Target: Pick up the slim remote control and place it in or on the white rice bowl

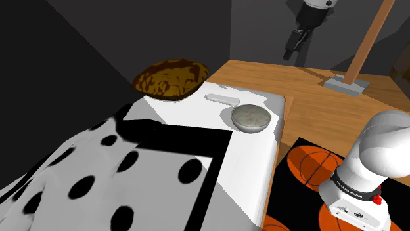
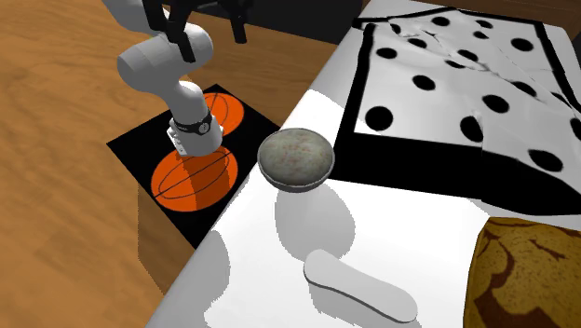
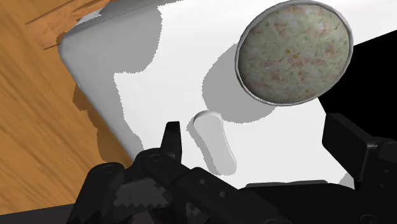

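Shoulder view behind stand [image 1: 303, 164], second opposite, bowl [image 1: 250, 118] in both

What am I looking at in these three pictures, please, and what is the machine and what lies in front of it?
These are simulator renders of one white robot arm standing on a box with basketballs drawn on its top. The shoulder view looks from beside the box. The second exterior view looks back at the arm across the surface. The wrist view looks along the hand itself. On the white surface lie a slim white remote, a speckled bowl, a brown cushion and a white cloth with black spots. The black jaws stand open and hold nothing. In the wrist view the remote lies beyond them, untouched, with the bowl a little farther on.
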Controlling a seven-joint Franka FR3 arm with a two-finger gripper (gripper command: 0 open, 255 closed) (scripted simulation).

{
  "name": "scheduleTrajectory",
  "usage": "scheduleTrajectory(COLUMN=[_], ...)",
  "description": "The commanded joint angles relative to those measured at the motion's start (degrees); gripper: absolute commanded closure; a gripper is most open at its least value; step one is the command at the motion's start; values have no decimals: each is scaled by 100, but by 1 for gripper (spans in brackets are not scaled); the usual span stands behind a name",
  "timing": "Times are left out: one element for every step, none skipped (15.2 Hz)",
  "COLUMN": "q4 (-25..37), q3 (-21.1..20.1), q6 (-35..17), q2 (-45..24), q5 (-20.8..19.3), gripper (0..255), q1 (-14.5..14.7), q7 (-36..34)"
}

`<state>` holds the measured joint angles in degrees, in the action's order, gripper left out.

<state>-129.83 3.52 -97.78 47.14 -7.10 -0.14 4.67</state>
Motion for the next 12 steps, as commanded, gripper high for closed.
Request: scheduleTrajectory(q4=[0, 11, 29, 53, 85, 123, 169, 220, 279, 344, 416, 495], q3=[0, 41, 82, 123, 162, 201, 239, 278, 315, 351, 386, 420], q6=[0, -133, -262, -389, -512, -632, -747, -859, -966, -1069, -1167, -1260], q2=[0, -184, -373, -565, -761, -960, -1162, -1367, -1575, -1785, -1997, -2212], q5=[0, -4, -7, -7, -5, 0, 7, 16, 29, 44, 63, 85], gripper=[0, 0, 0, 0, 0, 0, 0, 0, 0, 0, 0, 0], q1=[0, 17, 35, 53, 71, 89, 108, 128, 147, 167, 186, 205], q7=[0, 44, 88, 133, 180, 227, 276, 325, 376, 428, 482, 538])
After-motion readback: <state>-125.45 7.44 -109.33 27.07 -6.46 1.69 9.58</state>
